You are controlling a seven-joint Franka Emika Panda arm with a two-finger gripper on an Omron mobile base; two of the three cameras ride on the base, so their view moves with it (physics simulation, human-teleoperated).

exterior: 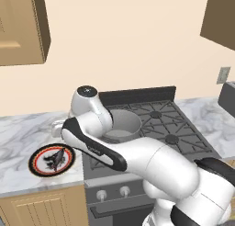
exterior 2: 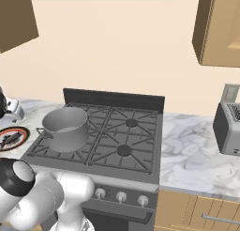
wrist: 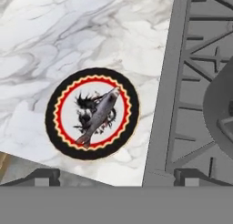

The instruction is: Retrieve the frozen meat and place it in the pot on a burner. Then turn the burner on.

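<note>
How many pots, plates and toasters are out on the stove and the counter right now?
pot: 1
plate: 1
toaster: 1
Total: 3

Pot (exterior: 123,124) on the front-left burner grate (exterior: 160,124); plate (exterior: 51,160) on marble counter (exterior: 23,138), apparently bearing a dark lump.

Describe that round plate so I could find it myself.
Start at the black stove with the metal pot on it. On the marble counter just left of the stove lies the plate: black and red rim, with a grey fish on it.
</note>
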